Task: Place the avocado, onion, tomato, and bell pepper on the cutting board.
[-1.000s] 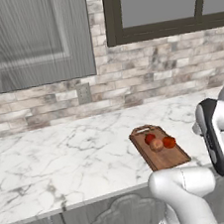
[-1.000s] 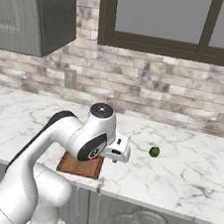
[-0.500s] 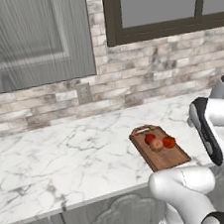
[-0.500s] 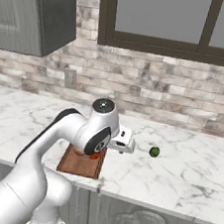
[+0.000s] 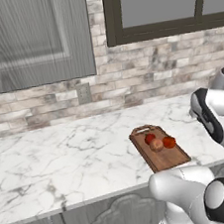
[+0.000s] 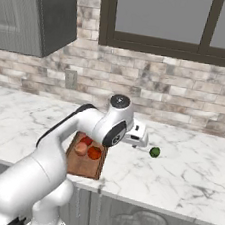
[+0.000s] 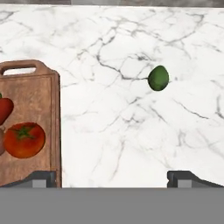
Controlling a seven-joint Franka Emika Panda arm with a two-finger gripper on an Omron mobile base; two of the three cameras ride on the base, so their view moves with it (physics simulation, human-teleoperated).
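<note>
Avocado [image 7: 158, 78], loose on tabletop [image 7: 131, 131]: round, may roll off from wide-open, empty claw [image 7: 112, 177] if nudged off-centre.

Home kitchen, rendered. White marble counter [image 5: 65, 160] runs along a brick-pattern backsplash [image 5: 145, 87] holding a wall outlet [image 5: 83, 93]; grey panelled wall cabinet [image 5: 29, 37] hangs above, grey base cabinet doors [image 6: 140, 221] sit below, and a dark-framed window [image 6: 161, 20] opens over the counter. A wooden cutting board [image 5: 162, 158] with produce on it lies on the counter, with a small green avocado [image 6: 155, 152] on the marble nearby.
</note>
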